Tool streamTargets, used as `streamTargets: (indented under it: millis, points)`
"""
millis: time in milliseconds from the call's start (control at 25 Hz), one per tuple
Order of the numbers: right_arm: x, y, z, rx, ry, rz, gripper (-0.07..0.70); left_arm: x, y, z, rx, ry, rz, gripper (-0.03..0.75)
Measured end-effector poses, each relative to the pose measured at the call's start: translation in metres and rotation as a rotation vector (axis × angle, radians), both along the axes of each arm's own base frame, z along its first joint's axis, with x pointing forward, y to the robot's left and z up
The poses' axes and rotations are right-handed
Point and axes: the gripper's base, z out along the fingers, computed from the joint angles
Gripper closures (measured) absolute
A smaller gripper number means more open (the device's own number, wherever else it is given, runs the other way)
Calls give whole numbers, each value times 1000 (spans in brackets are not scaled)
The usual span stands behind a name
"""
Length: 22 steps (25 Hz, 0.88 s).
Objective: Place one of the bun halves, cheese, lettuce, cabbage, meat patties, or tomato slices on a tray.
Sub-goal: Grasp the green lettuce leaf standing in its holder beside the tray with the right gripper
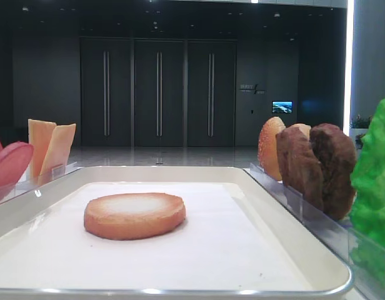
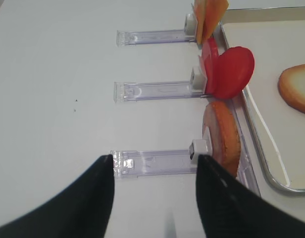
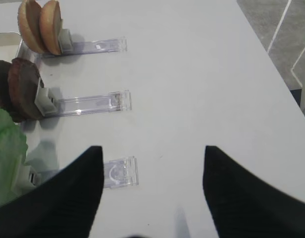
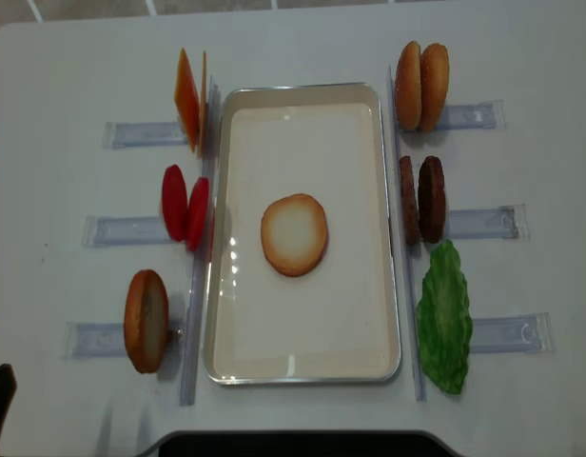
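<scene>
In the top view we see almost nothing of the arms: only a dark corner at the lower left edge, too small to identify. The left gripper and the right gripper show only in their own wrist views, as two black fingers each, cut off by the lower edge. Both stand spread apart with nothing between them, above the bare white table.

The lettuce is partly out of frame in the low front view and in the right wrist view; only the inner end of its rack is hidden under the leaf. In the low view the meat patties cover part of the golden bun halves behind them.

Clear plastic racks lie on both sides of the tray, each with its long axis across the table, pointing at the tray. On the left side stand the cheese, the tomato slices and one more bun on edge.

One flat bun half lies near the middle of the tray, pale toasted face up, touching the paper lining. The long axis of the tray runs from the near side to the far side of the table.
</scene>
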Motion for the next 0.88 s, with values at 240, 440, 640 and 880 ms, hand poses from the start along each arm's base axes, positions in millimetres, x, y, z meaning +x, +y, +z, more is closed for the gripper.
streamTargets:
  millis: [240, 440, 640, 880]
  points:
    - [0, 0, 0, 0, 0, 0, 213, 0, 0, 0, -1, 0, 0, 307]
    - [0, 0, 0, 0, 0, 0, 213, 0, 0, 0, -1, 0, 0, 307]
    - [0, 0, 0, 0, 0, 0, 213, 0, 0, 0, -1, 0, 0, 307]
    - [0, 0, 0, 9, -1, -2, 213, 0, 0, 0, -2, 0, 1, 307]
